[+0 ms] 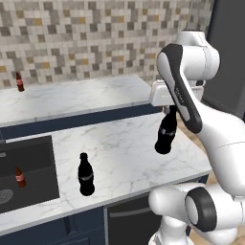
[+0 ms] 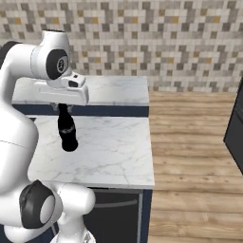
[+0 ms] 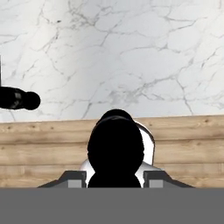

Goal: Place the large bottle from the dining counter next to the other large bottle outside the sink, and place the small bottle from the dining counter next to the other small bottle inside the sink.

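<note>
- The gripper (image 1: 170, 109) is clamped on the neck of the large bottle (image 1: 166, 135), fingers closed partway around it.
- That bottle hangs clear above the near marble counter (image 1: 129, 143), tilted a little, its base off the slab — the right base view shows it (image 2: 67, 130) the same way, dangling under the hand.
- In the hand view the bottle's dark body (image 3: 116, 151) sits right between the fingertips (image 3: 75, 178), the wooden floor beyond it.
- The other large bottle (image 1: 85, 174) stands upright on the same counter, just beside the sink (image 1: 38, 158) on its right side and well apart from the held one.
- Inside the black basin, the other small bottle (image 1: 19, 177) stands upright, near the drain.
- Far back, the small bottle (image 1: 19, 82) stands upright on the dining counter (image 1: 76, 98), against the mosaic wall (image 1: 86, 38).
</note>
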Robot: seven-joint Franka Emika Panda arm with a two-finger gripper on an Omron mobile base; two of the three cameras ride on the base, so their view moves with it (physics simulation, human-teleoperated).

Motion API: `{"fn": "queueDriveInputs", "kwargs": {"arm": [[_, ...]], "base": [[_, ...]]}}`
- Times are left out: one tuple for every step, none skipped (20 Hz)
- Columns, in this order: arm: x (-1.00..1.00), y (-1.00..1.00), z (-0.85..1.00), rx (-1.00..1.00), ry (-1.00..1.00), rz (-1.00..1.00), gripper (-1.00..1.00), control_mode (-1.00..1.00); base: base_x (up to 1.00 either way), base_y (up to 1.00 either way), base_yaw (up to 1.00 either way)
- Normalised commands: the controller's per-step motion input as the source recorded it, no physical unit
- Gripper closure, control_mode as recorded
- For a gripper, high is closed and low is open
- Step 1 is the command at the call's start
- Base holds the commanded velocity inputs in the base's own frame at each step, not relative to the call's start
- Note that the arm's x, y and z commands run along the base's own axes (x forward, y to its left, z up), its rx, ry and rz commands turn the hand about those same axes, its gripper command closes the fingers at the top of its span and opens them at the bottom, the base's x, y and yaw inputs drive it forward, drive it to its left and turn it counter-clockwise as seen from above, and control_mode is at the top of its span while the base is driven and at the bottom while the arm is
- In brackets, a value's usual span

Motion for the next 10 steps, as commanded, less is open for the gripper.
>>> {"fn": "queueDriveInputs", "kwargs": {"arm": [[0.0,0.0,0.0,0.0,0.0,0.0,1.0,1.0],[0.0,0.0,0.0,0.0,0.0,0.0,1.0,1.0],[0.0,0.0,0.0,0.0,0.0,0.0,1.0,1.0],[0.0,0.0,0.0,0.0,0.0,0.0,1.0,1.0],[0.0,0.0,0.0,0.0,0.0,0.0,1.0,1.0],[0.0,0.0,0.0,0.0,0.0,0.0,1.0,1.0],[0.0,0.0,0.0,0.0,0.0,0.0,1.0,1.0],[0.0,0.0,0.0,0.0,0.0,0.0,1.0,1.0],[0.0,0.0,0.0,0.0,0.0,0.0,1.0,1.0],[0.0,0.0,0.0,0.0,0.0,0.0,1.0,1.0]], "base": [[0.0,0.0,0.01],[0.0,0.0,0.0],[0.0,0.0,0.0],[0.0,0.0,0.0],[0.0,0.0,0.0],[0.0,0.0,0.0],[0.0,0.0,0.0],[0.0,0.0,0.0],[0.0,0.0,0.0],[0.0,0.0,0.0]]}}
